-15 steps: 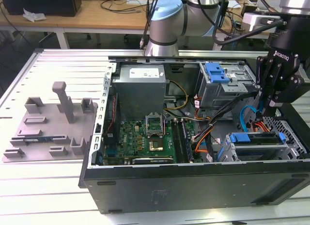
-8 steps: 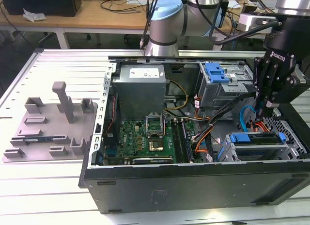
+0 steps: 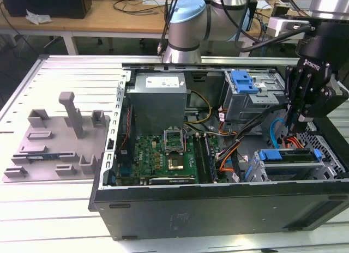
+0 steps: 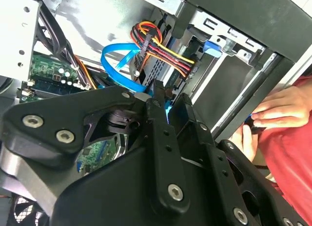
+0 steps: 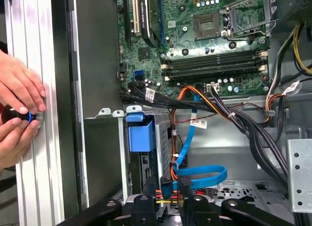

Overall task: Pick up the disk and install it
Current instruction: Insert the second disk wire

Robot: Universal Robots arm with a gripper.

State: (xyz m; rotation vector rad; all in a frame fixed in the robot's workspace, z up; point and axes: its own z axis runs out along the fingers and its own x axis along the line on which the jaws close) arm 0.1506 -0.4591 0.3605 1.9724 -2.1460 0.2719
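Note:
The disk [image 3: 289, 156], a drive in a bright blue carrier frame, lies in the metal drive cage [image 3: 327, 160] at the case's corner on the exterior view's right. The first wrist view shows the disk's blue frame [image 5: 141, 136] seated in the cage. My gripper [image 3: 297, 125] hangs just above the cage, a little behind the disk. Its black fingers [image 5: 151, 187] are a small gap apart, open, with only cables visible between them. In the second wrist view my gripper [image 4: 169, 102] holds nothing.
The open computer case [image 3: 218, 209] holds a green motherboard [image 3: 163, 155], a grey power supply box [image 3: 158, 97] and a blue bracket [image 3: 244, 81] in the upper bay. Blue and orange cables [image 5: 204, 179] loop beside the cage. A person's hands [image 5: 19, 104] work at the case's outer edge. A grey fixture plate [image 3: 54, 138] lies on the exterior view's left.

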